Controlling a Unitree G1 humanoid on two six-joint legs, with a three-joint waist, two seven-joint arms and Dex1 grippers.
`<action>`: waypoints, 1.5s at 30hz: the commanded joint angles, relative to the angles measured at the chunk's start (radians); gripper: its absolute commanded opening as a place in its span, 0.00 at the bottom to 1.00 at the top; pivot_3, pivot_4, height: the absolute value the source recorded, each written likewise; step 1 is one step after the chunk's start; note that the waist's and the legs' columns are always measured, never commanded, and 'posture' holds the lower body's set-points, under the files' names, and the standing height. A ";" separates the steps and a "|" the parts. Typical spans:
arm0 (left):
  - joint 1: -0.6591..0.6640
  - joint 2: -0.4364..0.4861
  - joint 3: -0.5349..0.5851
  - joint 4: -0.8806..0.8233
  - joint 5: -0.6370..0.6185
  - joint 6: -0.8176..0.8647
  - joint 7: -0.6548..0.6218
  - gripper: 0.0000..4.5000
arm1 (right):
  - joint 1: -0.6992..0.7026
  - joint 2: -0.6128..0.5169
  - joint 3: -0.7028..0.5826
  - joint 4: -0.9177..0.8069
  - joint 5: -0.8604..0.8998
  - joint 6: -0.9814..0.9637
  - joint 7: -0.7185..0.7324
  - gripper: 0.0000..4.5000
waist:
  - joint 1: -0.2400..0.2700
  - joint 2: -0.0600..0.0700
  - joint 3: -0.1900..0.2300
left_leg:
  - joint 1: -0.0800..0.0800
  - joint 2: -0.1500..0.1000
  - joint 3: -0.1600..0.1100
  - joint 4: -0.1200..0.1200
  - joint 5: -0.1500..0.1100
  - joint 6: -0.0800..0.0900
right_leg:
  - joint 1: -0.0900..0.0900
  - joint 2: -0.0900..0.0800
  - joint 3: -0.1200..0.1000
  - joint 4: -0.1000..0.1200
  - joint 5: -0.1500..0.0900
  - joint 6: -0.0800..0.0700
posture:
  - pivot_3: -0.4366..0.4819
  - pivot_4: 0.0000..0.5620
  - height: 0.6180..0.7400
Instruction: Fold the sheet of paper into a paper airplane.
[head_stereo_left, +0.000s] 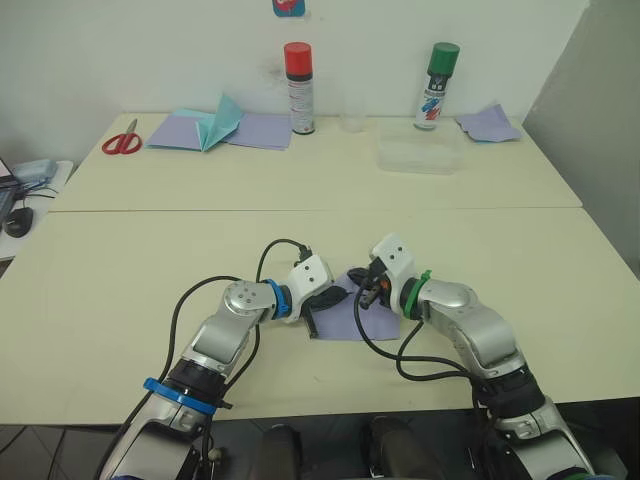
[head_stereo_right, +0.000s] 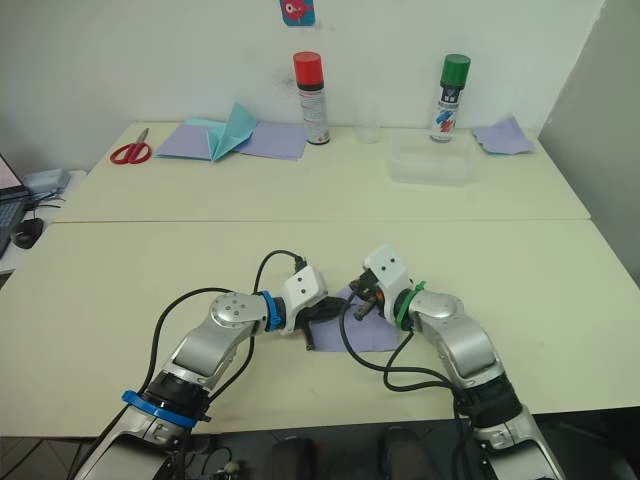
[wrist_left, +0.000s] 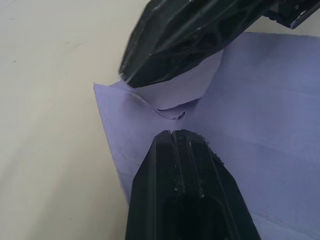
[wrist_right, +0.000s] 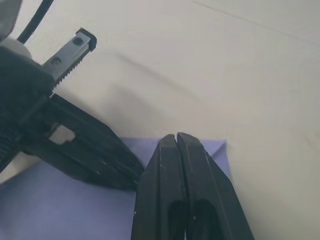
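The lavender sheet of paper (head_stereo_left: 372, 320) lies on the near table between my two arms. My left gripper (head_stereo_left: 336, 298) is shut, and its fingertips (wrist_left: 172, 134) press down on the sheet near one edge. My right gripper (head_stereo_left: 362, 290) faces it from the other side, fingers (wrist_right: 175, 137) closed right at the sheet's edge. In the left wrist view a pale flap of the sheet (wrist_left: 187, 87) curls up under the right gripper (wrist_left: 131, 77), with a small rumple between the two tips. No paper airplane shape shows in this sheet.
On the far table are red-handled scissors (head_stereo_left: 122, 140), a teal paper plane on lavender sheets (head_stereo_left: 215, 125), a red-capped spray can (head_stereo_left: 299, 88), a green-capped can (head_stereo_left: 437, 85), a clear container (head_stereo_left: 420, 152) and a lavender scrap (head_stereo_left: 488, 122). A seam (head_stereo_left: 300, 209) splits the tables.
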 joint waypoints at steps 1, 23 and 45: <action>0.006 0.008 -0.014 0.029 0.025 0.010 -0.001 0.01 | -0.051 0.006 -0.018 0.107 -0.016 -0.048 -0.006 0.00 | 0.000 0.000 0.000 | 0.000 0.000 0.000 0.000 0.000 0.000 | 0.000 0.000 0.000 0.000 0.000 0.000 | 0.48 0.27 1.00; 0.074 0.121 0.108 -0.178 -0.077 0.053 -0.044 0.27 | -0.011 0.000 0.035 0.165 -0.044 -0.072 0.029 0.00 | -0.008 0.000 0.001 | 0.000 0.001 0.000 0.000 0.000 0.000 | -0.001 0.000 0.001 0.000 0.000 0.000 | 0.48 0.27 1.00; 0.040 0.051 0.137 -0.115 -0.147 0.095 -0.002 0.01 | 0.013 -0.022 0.040 0.120 -0.055 -0.062 0.069 0.00 | -0.001 0.000 0.002 | -0.001 0.000 0.001 0.000 0.000 0.000 | -0.002 0.000 0.000 0.001 0.000 0.000 | 0.48 0.27 1.00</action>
